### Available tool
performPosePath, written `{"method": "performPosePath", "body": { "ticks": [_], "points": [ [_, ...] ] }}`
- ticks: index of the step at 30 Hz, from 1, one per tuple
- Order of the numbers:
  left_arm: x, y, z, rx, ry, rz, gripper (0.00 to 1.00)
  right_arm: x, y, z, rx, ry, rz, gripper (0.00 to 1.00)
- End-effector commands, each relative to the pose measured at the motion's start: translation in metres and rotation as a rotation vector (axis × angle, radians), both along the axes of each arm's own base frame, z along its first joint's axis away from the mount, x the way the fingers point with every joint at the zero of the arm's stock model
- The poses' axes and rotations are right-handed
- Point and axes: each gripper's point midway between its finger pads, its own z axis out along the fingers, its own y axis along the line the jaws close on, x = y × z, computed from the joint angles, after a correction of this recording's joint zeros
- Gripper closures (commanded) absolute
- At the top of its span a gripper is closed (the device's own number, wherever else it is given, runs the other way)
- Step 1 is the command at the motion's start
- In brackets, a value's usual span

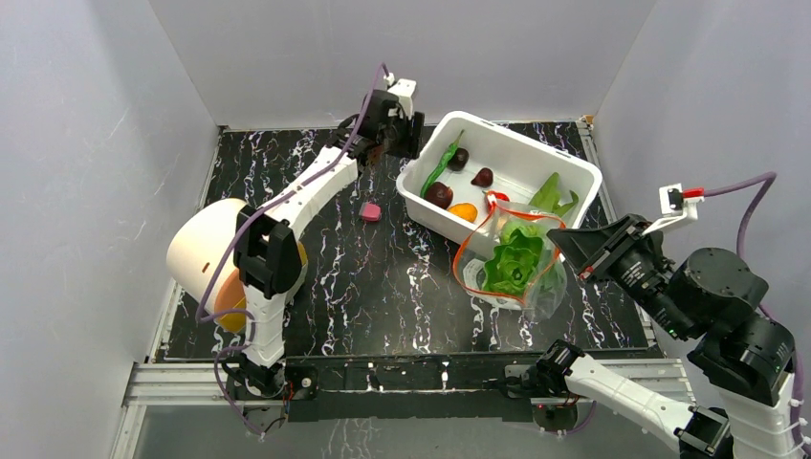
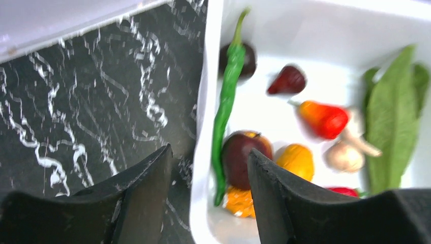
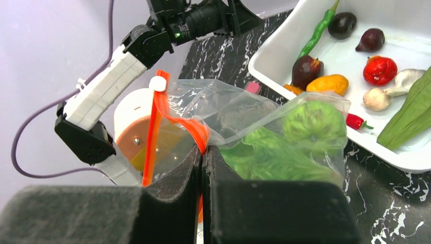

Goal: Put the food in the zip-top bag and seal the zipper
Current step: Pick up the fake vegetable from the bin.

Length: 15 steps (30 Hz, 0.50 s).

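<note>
Right tool point(image 3: 203, 151) is clamped on the zipper point(image 3: 195, 131) of one bag point(image 3: 228, 107), which holds one cabbage point(image 3: 264, 157) and one green ball point(image 3: 315, 119) just beyond it. Left tool point(image 2: 209, 155), jaws apart, is in the air near the tub point(image 2: 206, 76) wall. Ahead of it lie three purple rounds point(image 2: 244, 157), one pod point(image 2: 226, 101), one mushroom and one garlic bulb.

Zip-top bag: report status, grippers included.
Left gripper open, empty, in the air near tub wall. Right gripper shut on zip-top bag at zipper. Cabbage inside, bag unsealed; tomato and others in tub.

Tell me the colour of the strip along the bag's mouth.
Orange-red; the zipper strip shows best in the right wrist view.
</note>
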Motion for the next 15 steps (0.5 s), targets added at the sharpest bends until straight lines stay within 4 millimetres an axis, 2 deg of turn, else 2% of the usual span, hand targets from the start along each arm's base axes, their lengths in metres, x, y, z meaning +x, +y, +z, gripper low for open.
{"method": "performPosePath", "body": {
  "ticks": [1,7,11,15],
  "points": [
    [-0.010,-0.022,0.082,-0.164,-0.065,-0.019,0.48,0.006,-0.011,0.033,0.068,-0.071,-0.069,1.00],
    [-0.007,-0.058,0.058,-0.113,-0.046,-0.074,0.54,0.000,-0.029,0.043,0.108,-0.107,-0.124,1.00],
    [-0.002,-0.075,0.039,-0.027,-0.089,-0.083,0.52,0.000,-0.026,0.043,0.112,-0.105,-0.111,1.00],
    [0.010,-0.080,0.013,0.079,-0.130,-0.068,0.49,0.001,-0.019,0.041,0.099,-0.097,-0.084,1.00]
  ]
}}
